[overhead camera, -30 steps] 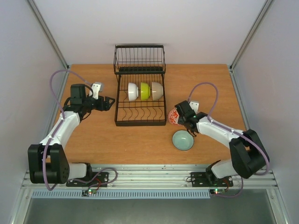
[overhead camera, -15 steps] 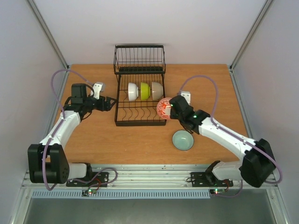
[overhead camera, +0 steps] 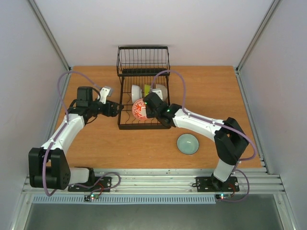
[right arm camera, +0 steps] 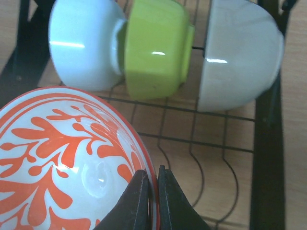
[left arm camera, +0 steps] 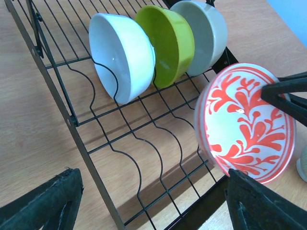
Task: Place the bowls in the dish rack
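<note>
Wooden table (overhead camera: 120, 143) bears black dish rack (overhead camera: 143, 60), pale walls (overhead camera: 144, 28) around.

You're working in a robot lab cell, not a kitchen: a wooden table (overhead camera: 120, 143) boxed in by plain white panels (overhead camera: 29, 72) on aluminium struts (overhead camera: 49, 33) at 10 and 2 o'clock, two arms (overhead camera: 67, 128) bolted to a slotted metal rail (overhead camera: 158, 181) at 6 o'clock, purple cables (overhead camera: 59, 86) looping loose. The rack (overhead camera: 143, 61) at 12 o'clock and the bowls are the only household things here.
</note>
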Available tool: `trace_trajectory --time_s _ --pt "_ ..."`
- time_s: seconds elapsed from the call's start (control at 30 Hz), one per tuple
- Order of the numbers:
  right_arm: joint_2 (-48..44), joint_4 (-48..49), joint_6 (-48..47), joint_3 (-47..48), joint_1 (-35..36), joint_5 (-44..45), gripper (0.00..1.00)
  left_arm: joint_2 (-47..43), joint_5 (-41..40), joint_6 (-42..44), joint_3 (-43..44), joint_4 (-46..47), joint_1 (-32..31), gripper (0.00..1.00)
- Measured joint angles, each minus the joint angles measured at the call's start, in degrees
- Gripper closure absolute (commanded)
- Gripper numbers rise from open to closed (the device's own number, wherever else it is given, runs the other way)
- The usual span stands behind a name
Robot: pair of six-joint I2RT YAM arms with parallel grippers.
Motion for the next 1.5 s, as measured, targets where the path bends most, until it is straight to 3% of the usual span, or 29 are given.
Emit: trace_trajectory --time_s 0.43,0.5,0.63,0.7,1.03,1.13,1.5 --pt "7.39 0.94 -2.95 12.07 5.07 -2.71 0.99 0.0 -0.02 0.7 0.0 -0.22 -0.83 0.21" --pt "7.78 1.01 -3.34 12.5 5.64 -3.02 0.99 0.0 -0.04 0.87 0.0 -0.24 -0.85 0.36" --pt "7.85 1.11 -3.74 12.55 5.99 -3.17 0.99 0.0 0.02 1.25 0.02 -0.52 -0.85 0.75" --pt "7.85 1.2 -3.98 12.55 6.16 -3.15 0.99 0.0 0.07 1.42 0.02 -0.5 -0.87 0.83" --pt "7.85 1.22 -5.05 12.7 6.23 -3.15 0.99 0.0 -0.74 1.68 0.02 -0.46 -0.81 0.87" --pt "7.85 1.22 -5.33 12.79 6.23 -3.17 0.99 0.0 -0.92 1.64 0.02 -0.48 -0.81 0.99" --pt "7.85 1.51 -5.35 13.18 6.58 -2.99 0.98 -0.04 -2.27 0.79 0.02 0.07 -0.81 1.0"
